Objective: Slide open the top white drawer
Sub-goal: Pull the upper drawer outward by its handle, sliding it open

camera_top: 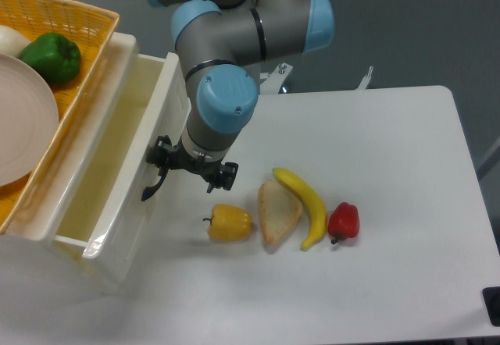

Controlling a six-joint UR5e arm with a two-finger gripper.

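Clearly we are mid-pull: our gripper (191,167) sits at the front face of the top white drawer (117,173), right at its curved black handle (154,183). The fingers are spread, not pinched on the handle. Being planted at the handle makes sense, since it is the only purchase on that glossy front.

The drawer sits at the left of the scene, already drawn partly out of the cabinet (47,228), its cream interior open to view and, as far as we can see, holding nothing. We judge the opening only partly done, though how much travel remains is hidden.

On the cabinet's top rests a yellow wicker basket (58,17) with a white plate (23,119) and a green pepper (51,56) in it, so any tug that rocks the cabinet could disturb them.

On the tabletop (375,142), right of the drawer, lie a yellow pepper (230,223), a slice of bread (277,212), a banana (306,204) and a red pepper (344,220) in a row. The yellow pepper lies nearest the drawer front, in the path of further sliding, so we would keep the pull straight and watch that gap.
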